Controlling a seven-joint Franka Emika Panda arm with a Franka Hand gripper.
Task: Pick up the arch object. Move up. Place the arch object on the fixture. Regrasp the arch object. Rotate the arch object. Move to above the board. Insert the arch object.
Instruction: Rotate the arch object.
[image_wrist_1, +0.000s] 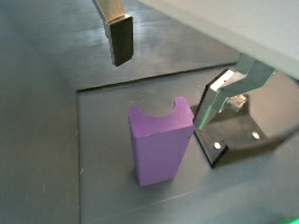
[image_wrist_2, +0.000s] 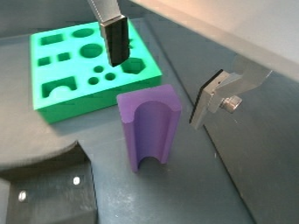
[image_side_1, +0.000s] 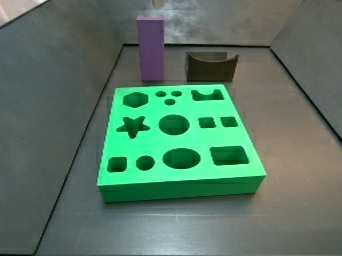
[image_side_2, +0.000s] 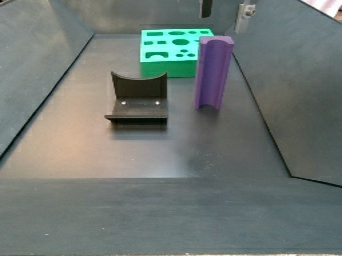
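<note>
Standing upright on the floor beside the fixture (image_side_2: 138, 98), the arch object (image_side_2: 213, 72) remains ungrasped. The gripper (image_wrist_2: 163, 66) hovers above it, fingers spread and empty. Every step, pickup through insertion into the board (image_side_1: 177, 139), appears outstanding.

The arch object (image_side_2: 215, 72), a purple elongated block, stands upright on its end on the dark surface, its arch notch showing at the top end in a wrist view (image_wrist_1: 160, 143). It stands just beside the board (image_side_1: 177, 140), a bright green slab lying flat. The fixture (image_side_2: 138, 97) sits near the block, apart from it. The end effector (image_wrist_2: 163, 74) hangs above the block with its fingers spread, holding nothing.
</note>
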